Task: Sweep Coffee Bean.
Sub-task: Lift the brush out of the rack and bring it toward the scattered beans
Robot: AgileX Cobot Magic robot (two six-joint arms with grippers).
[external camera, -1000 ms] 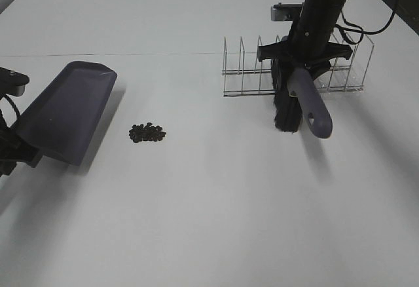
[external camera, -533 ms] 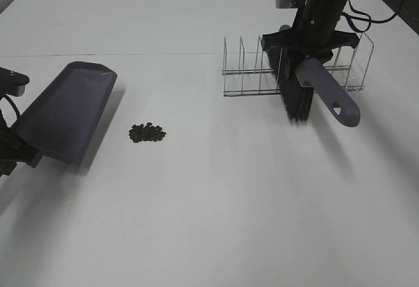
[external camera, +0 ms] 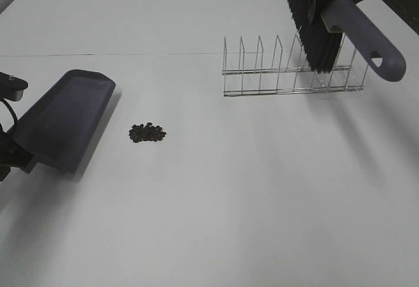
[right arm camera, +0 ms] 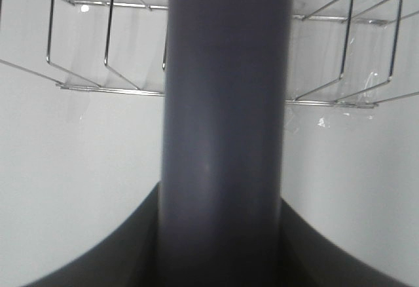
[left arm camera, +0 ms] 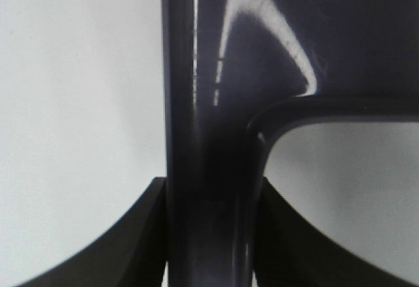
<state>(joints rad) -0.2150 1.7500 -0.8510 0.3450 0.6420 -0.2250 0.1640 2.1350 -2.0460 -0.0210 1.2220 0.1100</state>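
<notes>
Probably a robotics test bench, though little past the surface shows: a plain white table (external camera: pixel 229 221), a wire rack (external camera: pixel 262 77) just beneath the lifted brush (external camera: pixel 317 31), a robot arm (external camera: pixel 12 87) beside the dustpan (external camera: pixel 62 120).

No words, numbers, labels or signs can be read here. The dustpan (external camera: pixel 65 120), the brush (external camera: pixel 357 28), the wire rack (external camera: pixel 262 71) and the table (external camera: pixel 229 202) are all plain.
</notes>
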